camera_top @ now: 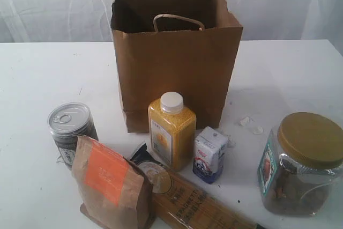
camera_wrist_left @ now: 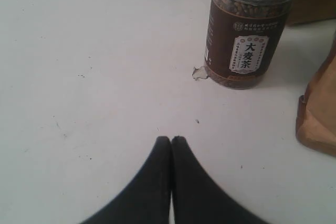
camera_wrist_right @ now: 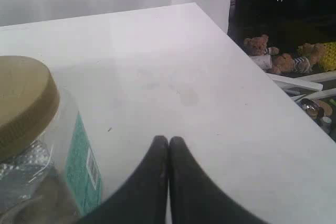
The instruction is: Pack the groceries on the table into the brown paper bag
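Note:
The brown paper bag [camera_top: 174,57] stands open and upright at the back of the white table [camera_top: 43,73]. In front of it stand the silver-topped can [camera_top: 71,131], the brown pouch with orange label [camera_top: 110,183], the yellow white-capped bottle [camera_top: 171,130], the small white-blue carton [camera_top: 210,154], the long spaghetti packet [camera_top: 187,199] lying flat, and the clear gold-lidded jar [camera_top: 301,162]. My left gripper [camera_wrist_left: 171,139] is shut and empty over bare table, short of the can [camera_wrist_left: 244,35]. My right gripper [camera_wrist_right: 168,139] is shut and empty beside the jar [camera_wrist_right: 31,145]. Neither arm shows in the exterior view.
Small white crumpled scraps [camera_top: 251,124] lie right of the bag, and another scrap [camera_wrist_left: 199,73] sits at the can's base. The pouch's edge [camera_wrist_left: 319,108] shows in the left wrist view. The table edge [camera_wrist_right: 252,69] runs beside the right gripper, with soft toys [camera_wrist_right: 278,59] beyond.

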Available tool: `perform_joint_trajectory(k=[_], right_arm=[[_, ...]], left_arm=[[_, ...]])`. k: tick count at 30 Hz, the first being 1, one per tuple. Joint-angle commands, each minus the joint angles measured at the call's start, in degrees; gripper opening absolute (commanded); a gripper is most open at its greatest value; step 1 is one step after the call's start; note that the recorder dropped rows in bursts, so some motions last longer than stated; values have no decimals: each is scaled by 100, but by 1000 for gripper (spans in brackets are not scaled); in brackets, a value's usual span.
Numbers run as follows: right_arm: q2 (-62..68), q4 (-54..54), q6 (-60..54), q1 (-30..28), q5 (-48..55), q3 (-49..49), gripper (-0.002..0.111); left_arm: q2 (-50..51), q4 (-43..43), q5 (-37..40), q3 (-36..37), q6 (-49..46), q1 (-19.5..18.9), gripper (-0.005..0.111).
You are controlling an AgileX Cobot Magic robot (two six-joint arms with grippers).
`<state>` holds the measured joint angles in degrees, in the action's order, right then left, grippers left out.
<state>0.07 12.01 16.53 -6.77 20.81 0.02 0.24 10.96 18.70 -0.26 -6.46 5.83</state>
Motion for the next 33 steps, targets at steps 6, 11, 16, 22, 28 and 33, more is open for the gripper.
perform_joint_trajectory(k=[6, 11, 16, 22, 28, 33], right_arm=[[-7, 26, 18, 11, -73, -2, 0], [-7, 26, 18, 11, -73, -2, 0], [-7, 97, -180, 11, -203, -2, 0], [-7, 248, -876, 11, -405, -2, 0], [-7, -86, -869, 11, -1455, -2, 0], [-7, -365, 412, 11, -2506, -2, 0]], left_arm=[[-24, 50, 43, 26, 20, 26, 0], [-24, 50, 43, 26, 20, 26, 0], [-24, 50, 43, 26, 20, 26, 0], [-24, 50, 43, 26, 20, 26, 0], [-24, 50, 43, 26, 20, 26, 0], [-24, 50, 43, 26, 20, 26, 0]])
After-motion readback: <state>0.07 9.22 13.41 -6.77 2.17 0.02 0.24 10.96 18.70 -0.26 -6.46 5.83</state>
